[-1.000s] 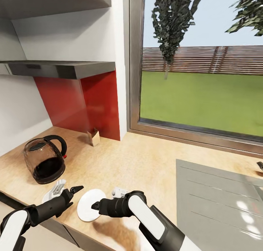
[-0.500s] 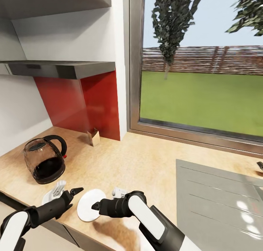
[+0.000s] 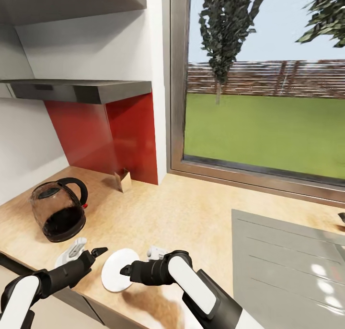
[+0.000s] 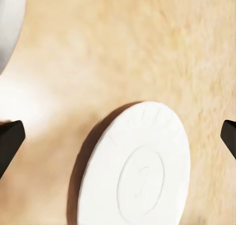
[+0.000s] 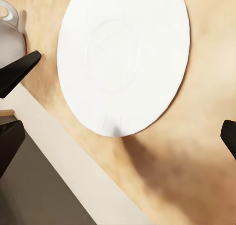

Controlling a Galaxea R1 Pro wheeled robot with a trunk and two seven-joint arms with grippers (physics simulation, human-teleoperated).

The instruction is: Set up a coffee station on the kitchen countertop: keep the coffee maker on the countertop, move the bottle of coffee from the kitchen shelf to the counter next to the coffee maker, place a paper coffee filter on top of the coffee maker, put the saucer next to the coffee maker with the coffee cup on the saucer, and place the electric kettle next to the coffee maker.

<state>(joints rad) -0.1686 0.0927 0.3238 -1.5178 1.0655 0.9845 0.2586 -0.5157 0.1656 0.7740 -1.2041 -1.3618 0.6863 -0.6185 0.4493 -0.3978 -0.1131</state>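
Wooden countertop (image 3: 191,214) beneath a big window, saucer (image 3: 118,269) near its front edge.
Left gripper (image 3: 99,251) and right gripper (image 3: 125,270) flank the saucer, both spread, empty.

Both arms are reaching forward, low down in front of the robot. The left arm is coming in from the left, white up near the body and black toward the wrist, and it is pointing to the right. Its left gripper (image 3: 99,250) is holding its two black fingers wide apart with nothing between them. The right arm is bending at the elbow and pointing to the left. Its right gripper (image 3: 125,270) is also spreading its fingers wide and is gripping nothing. The two grippers are sitting near each other, not touching.
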